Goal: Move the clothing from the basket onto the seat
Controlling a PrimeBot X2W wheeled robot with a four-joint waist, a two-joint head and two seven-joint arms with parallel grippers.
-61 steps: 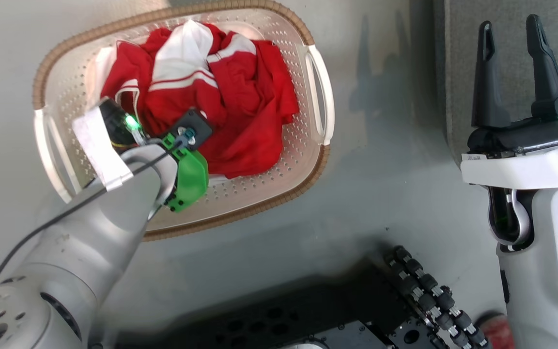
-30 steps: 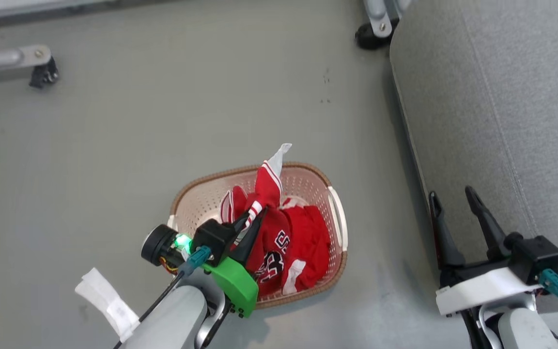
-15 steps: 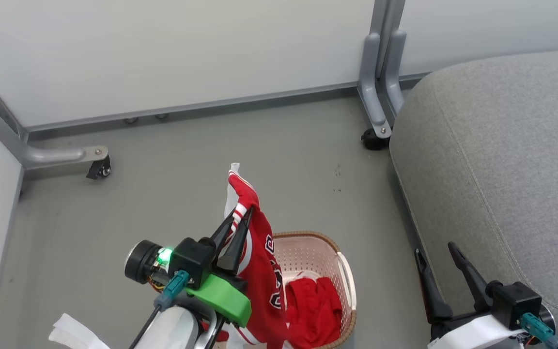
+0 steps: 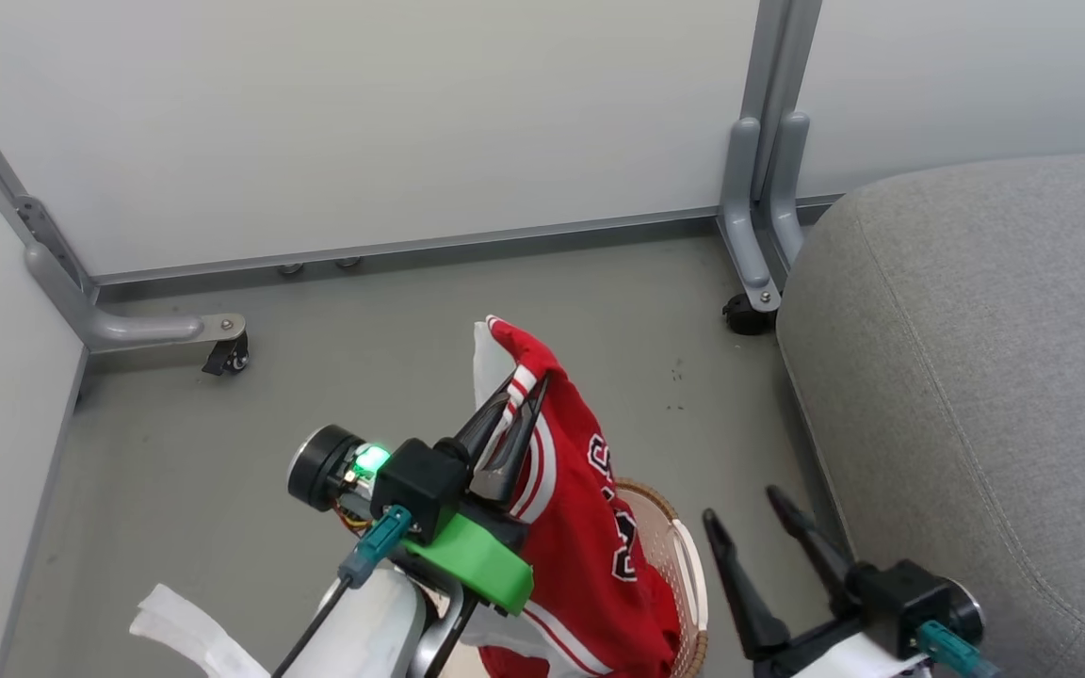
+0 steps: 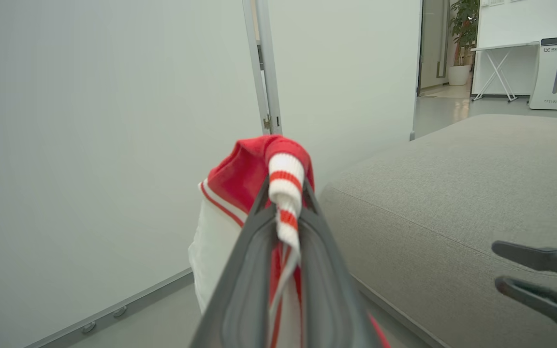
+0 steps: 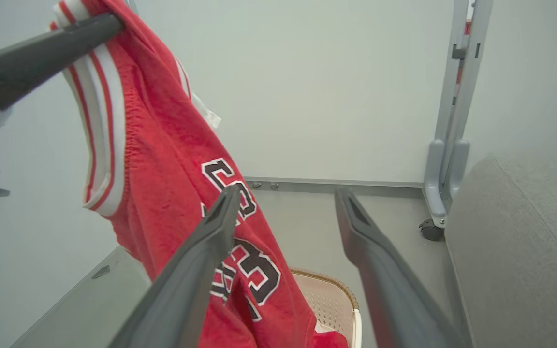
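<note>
One red jersey (image 4: 590,527), white-striped trim and black-white lettering, hangs pinched in the left hand (image 4: 526,386), right hand (image 4: 740,504) spread.

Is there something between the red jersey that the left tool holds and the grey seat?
Yes: the open right tool hangs in the gap between the jersey and the seat. Nothing else visible blocks the way.

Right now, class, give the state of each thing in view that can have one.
left gripper: jaws shut on striped trim of jersey
jersey: lifted, hanging from left gripper
right gripper: jaws open, holding nothing
basket: on the floor, below the jersey
seat: no clothing on it
</note>
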